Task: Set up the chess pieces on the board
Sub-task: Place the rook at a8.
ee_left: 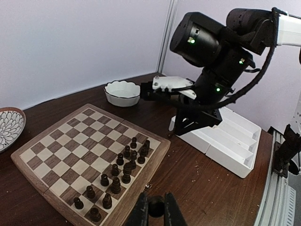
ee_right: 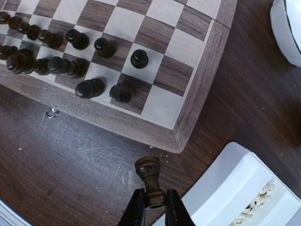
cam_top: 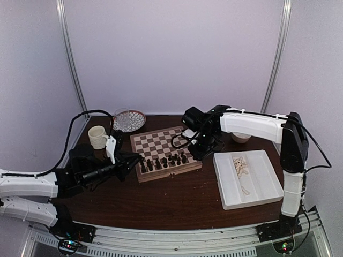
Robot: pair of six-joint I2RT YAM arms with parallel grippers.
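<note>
The board (cam_top: 161,143) lies mid-table, with dark chess pieces (cam_top: 163,160) crowded along its near rows. My right gripper (ee_right: 151,195) is shut on a dark brown chess piece (ee_right: 150,176), whose base points away. It hangs over bare table off the board's corner (ee_right: 197,94), next to the white tray (ee_right: 225,188). My left gripper (ee_left: 156,209) hovers off the board's near edge (ee_left: 136,188), and a small round dark piece (ee_left: 155,205) sits between its fingers. Cream pieces (cam_top: 241,166) lie in the tray (cam_top: 265,184).
A cream mug (cam_top: 97,136) and a glass on a patterned plate (cam_top: 127,119) stand at the back left. A white bowl (ee_left: 121,92) sits behind the tray. A small metal clasp sits on the board's near side.
</note>
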